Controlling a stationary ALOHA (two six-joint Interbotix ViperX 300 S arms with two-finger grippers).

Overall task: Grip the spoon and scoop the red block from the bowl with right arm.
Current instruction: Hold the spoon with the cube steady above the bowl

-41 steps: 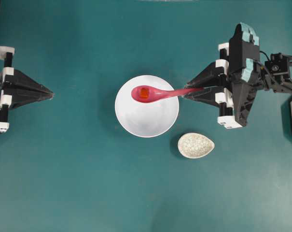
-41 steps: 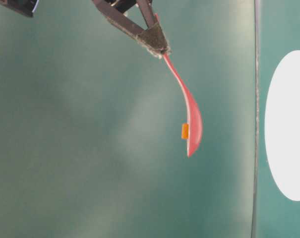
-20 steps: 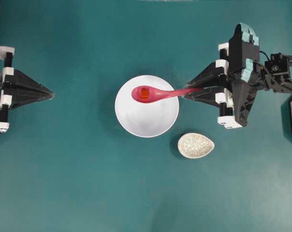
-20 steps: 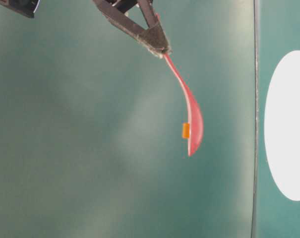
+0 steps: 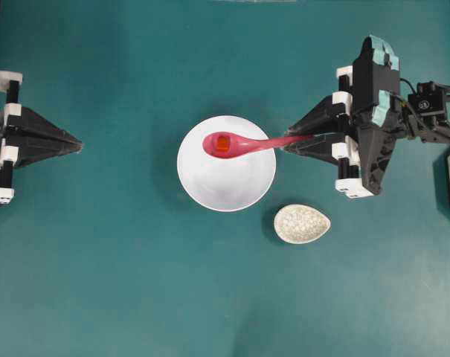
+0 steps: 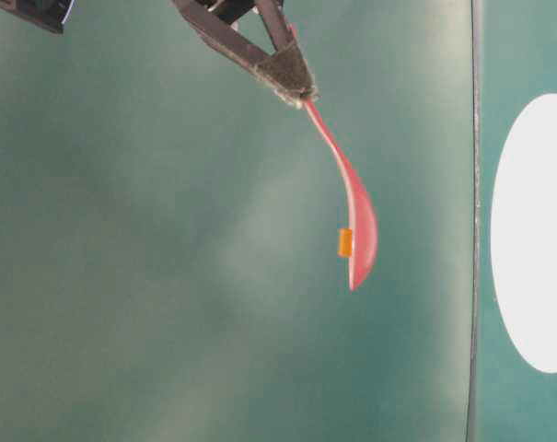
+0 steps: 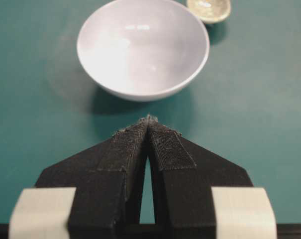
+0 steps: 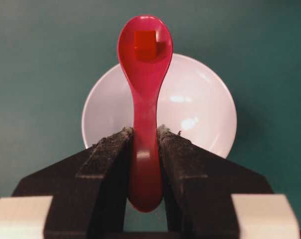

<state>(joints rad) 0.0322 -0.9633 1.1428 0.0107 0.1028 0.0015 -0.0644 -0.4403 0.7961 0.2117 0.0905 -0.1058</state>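
Note:
My right gripper [image 5: 293, 140] [image 8: 145, 133] is shut on the handle of the magenta-pink spoon [image 5: 239, 144] [image 8: 144, 84]. The spoon is held level above the white bowl [image 5: 226, 186] [image 8: 200, 104], its scoop over the bowl's middle. The red block [image 5: 222, 143] [image 8: 145, 44] lies inside the scoop. In the table-level view the spoon [image 6: 352, 216] hangs from the gripper [image 6: 296, 87] with the block [image 6: 344, 242] in it, clear of the bowl [image 6: 536, 230]. My left gripper [image 5: 74, 141] [image 7: 148, 120] rests shut and empty at the left, pointing at the bowl [image 7: 140, 50].
A small speckled grey-white spoon rest [image 5: 302, 223] [image 7: 208, 10] sits on the teal table just right of and below the bowl. The right arm's body [image 5: 373, 119] fills the right side.

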